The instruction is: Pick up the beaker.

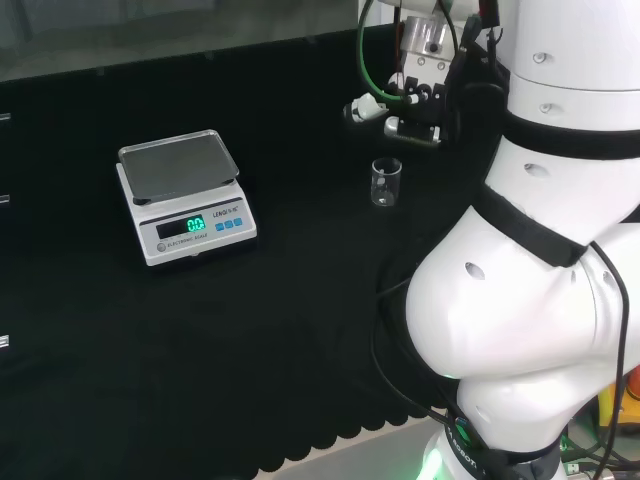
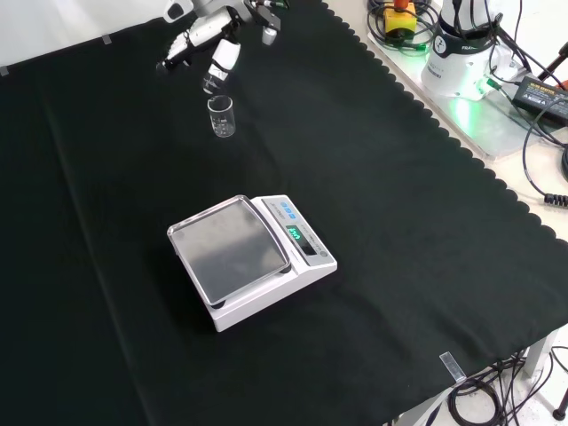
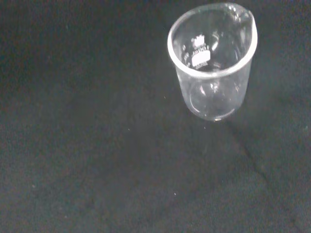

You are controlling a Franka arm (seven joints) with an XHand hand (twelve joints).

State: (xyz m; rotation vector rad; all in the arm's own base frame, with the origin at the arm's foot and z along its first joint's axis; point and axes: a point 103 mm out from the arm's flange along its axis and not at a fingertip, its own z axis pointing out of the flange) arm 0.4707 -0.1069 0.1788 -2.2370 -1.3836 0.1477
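Observation:
A small clear glass beaker (image 1: 385, 182) stands upright and empty on the black cloth. In the front view the beaker (image 2: 222, 116) sits near the top, left of centre. The hand (image 2: 209, 34) hovers just above and beyond it, not touching, its fingers (image 2: 223, 58) stretched out and pointing down toward the rim. In the head view the hand (image 1: 404, 108) hangs above the beaker beside the arm's white links. The wrist view looks down on the beaker (image 3: 211, 63), with its spout and printed marks plain and bare cloth around it.
A white digital scale (image 1: 180, 195) with a steel pan stands on the cloth, in the middle of the front view (image 2: 248, 253). Cables and the arm's base (image 2: 461, 53) lie past the cloth's scalloped edge at the front view's upper right.

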